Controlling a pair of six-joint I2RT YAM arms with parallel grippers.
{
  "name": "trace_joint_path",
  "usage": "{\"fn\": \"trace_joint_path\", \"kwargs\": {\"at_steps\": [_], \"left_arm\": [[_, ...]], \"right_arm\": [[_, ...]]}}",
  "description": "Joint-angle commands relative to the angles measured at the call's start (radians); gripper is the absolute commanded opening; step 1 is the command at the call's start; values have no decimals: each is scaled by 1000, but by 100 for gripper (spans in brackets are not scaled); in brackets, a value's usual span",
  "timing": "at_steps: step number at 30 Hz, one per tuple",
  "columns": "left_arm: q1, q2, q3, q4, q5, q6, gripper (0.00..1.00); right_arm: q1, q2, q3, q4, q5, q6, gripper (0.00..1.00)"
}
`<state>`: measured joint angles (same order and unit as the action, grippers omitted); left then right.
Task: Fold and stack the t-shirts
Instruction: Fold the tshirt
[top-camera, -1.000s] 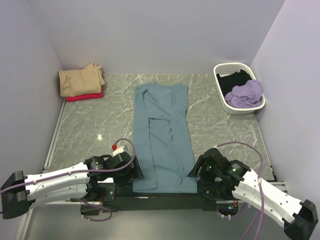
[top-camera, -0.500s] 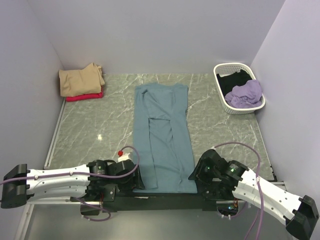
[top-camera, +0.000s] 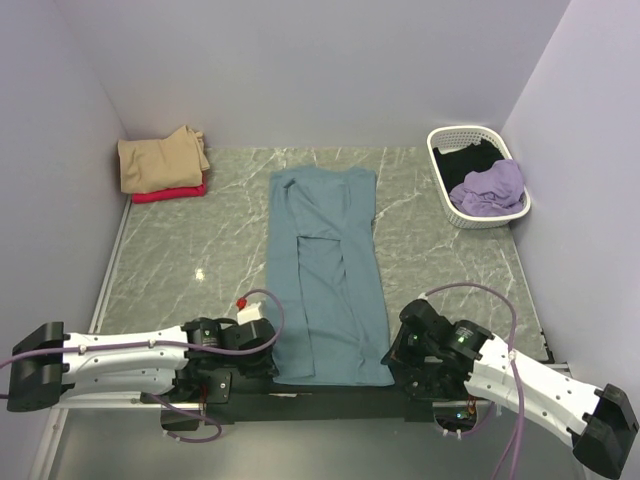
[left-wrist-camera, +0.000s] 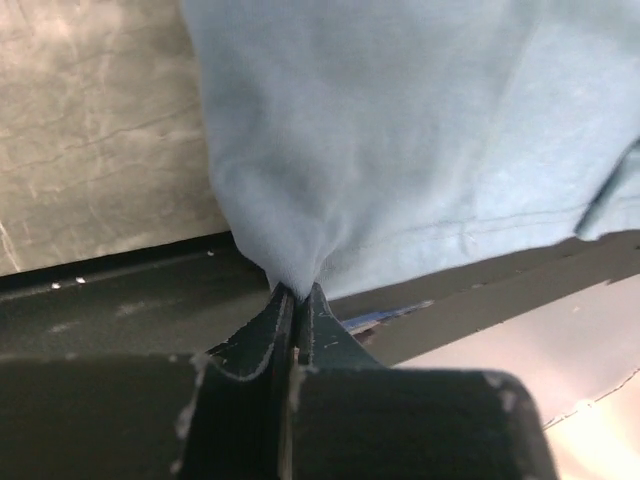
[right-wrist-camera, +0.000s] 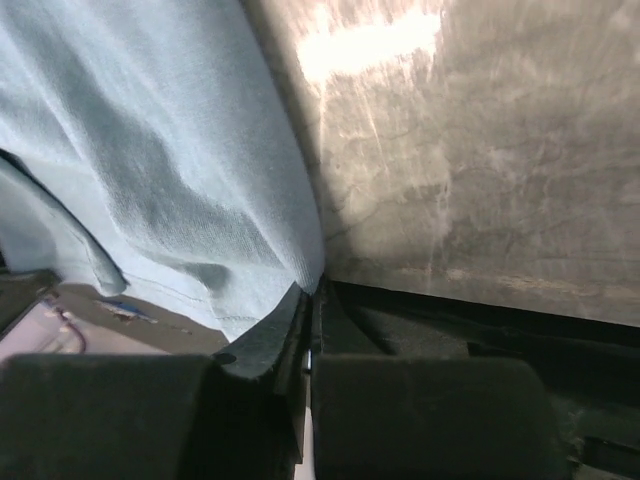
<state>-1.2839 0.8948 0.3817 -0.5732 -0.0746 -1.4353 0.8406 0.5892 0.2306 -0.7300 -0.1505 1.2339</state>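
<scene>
A teal-blue t-shirt (top-camera: 325, 270) lies on the marble table, folded into a long narrow strip with its neck at the far end. My left gripper (top-camera: 272, 366) is shut on the strip's near left hem corner; the cloth (left-wrist-camera: 400, 150) bunches into the closed jaws of that gripper (left-wrist-camera: 295, 292). At the near right hem corner my right gripper (top-camera: 392, 360) pinches the shirt too, with the cloth (right-wrist-camera: 160, 170) running into its shut fingers (right-wrist-camera: 312, 292). A folded tan t-shirt (top-camera: 160, 158) rests on a red one (top-camera: 168, 193) at the far left.
A white lattice basket (top-camera: 441, 190) at the far right holds a lilac t-shirt (top-camera: 488, 187) and a black one (top-camera: 470, 160). The table's dark front edge (top-camera: 330, 398) lies just under both grippers. Walls close in at the left, back and right.
Both grippers moved in to the hem corners at the near edge and closed on the teal-blue t-shirt. The shirt itself has barely shifted.
</scene>
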Motion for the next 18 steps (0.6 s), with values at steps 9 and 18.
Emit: {"fn": "trace_joint_path", "kwargs": {"at_steps": [9,18], "left_arm": [[-9,-36,279,-191,-136,76,1],[-9,-45,371,-281,-183,67,1]], "right_arm": [[11,29,260,-52,160,-142,0],[14,90,309,23,0,-198,0]]}}
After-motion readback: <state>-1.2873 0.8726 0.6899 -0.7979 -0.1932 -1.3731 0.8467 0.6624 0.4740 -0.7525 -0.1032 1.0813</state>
